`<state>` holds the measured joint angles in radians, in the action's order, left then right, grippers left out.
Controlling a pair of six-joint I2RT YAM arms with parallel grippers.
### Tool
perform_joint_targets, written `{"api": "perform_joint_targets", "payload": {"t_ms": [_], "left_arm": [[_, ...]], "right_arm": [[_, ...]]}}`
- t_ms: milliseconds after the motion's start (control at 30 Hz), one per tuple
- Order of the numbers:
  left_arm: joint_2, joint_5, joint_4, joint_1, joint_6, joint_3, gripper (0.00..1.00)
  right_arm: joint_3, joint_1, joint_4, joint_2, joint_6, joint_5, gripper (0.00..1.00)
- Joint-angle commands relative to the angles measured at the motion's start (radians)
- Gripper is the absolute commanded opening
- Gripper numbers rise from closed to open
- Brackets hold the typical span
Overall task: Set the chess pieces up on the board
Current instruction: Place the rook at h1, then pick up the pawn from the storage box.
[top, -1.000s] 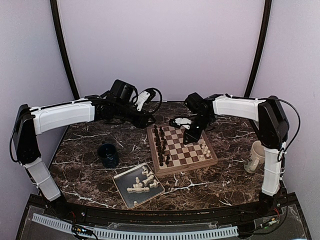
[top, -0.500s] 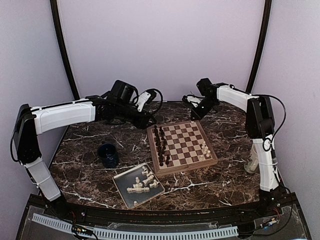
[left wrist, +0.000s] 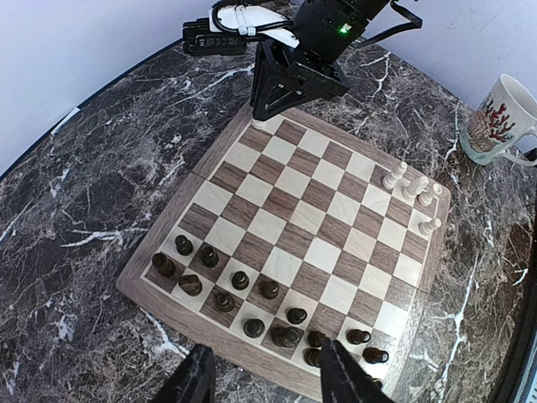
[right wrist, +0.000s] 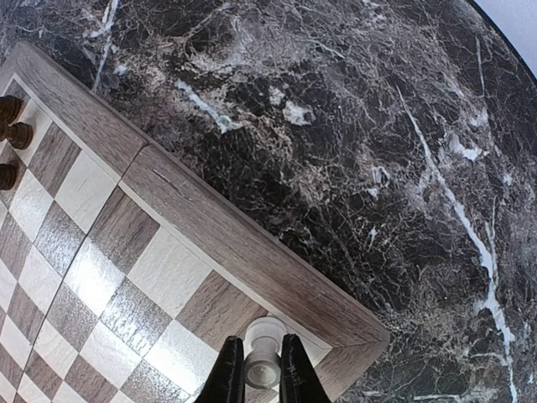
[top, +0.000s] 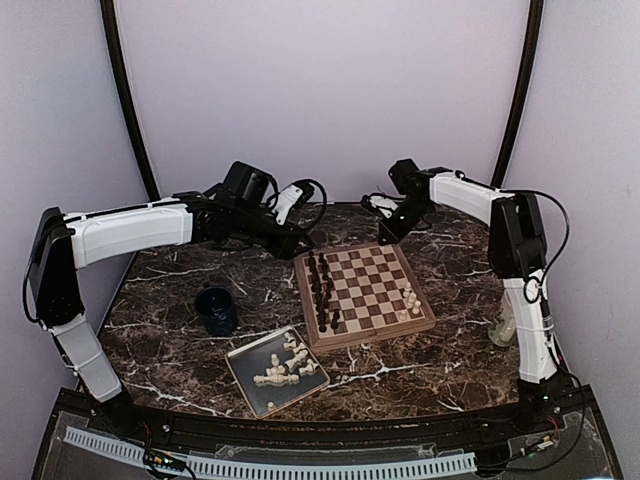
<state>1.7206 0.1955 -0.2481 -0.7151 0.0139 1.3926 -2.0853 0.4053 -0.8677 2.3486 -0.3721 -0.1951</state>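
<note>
Cream chess piece [right wrist: 265,337] pinched in right tool [right wrist: 262,379] | moved from mid-board to far right corner of board [right wrist: 218,239] | placement likely next | left tool [left wrist: 268,382] part open, empty

mug [left wrist: 495,117]: cut by right edge | cream piece [right wrist: 263,361]: kind unclear

Swung the right gripper [right wrist: 261,357] off the middle of the board [right wrist: 210,227] to its far corner, cream-white chess piece [right wrist: 267,332] in grip.
</note>
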Motion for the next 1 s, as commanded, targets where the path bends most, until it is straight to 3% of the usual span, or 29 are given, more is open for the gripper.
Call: {"api": "perform_joint_targets", "payload": {"t_ms": [0, 233, 467, 633, 800, 967], "left_arm": [[-0.003, 0.017, 0.009, 0.006, -0.005, 0.006, 0.45], [-0.001, 0.019, 0.008, 0.006, -0.004, 0.006, 0.45], [-0.002, 0.017, 0.008, 0.006, -0.005, 0.007, 0.45], [0.000, -0.021, -0.011, 0.006, 0.010, 0.014, 0.44], [-0.007, -0.048, -0.093, 0.006, -0.013, 0.039, 0.41], [-0.058, 0.091, -0.265, -0.004, -0.040, -0.011, 0.40]], "right_arm": [[0.054, 0.003, -0.009, -0.044, 0.016, 0.064, 0.08], [0.071, 0.001, -0.009, -0.052, 0.029, 0.063, 0.10], [0.065, 0.000, -0.016, -0.063, 0.041, 0.019, 0.35], [0.052, 0.000, -0.020, -0.153, 0.040, 0.019, 0.39], [0.196, 0.002, 0.041, -0.331, 0.003, -0.015, 0.40], [0.432, 0.003, 0.143, -0.534, -0.040, -0.093, 0.40]]}}
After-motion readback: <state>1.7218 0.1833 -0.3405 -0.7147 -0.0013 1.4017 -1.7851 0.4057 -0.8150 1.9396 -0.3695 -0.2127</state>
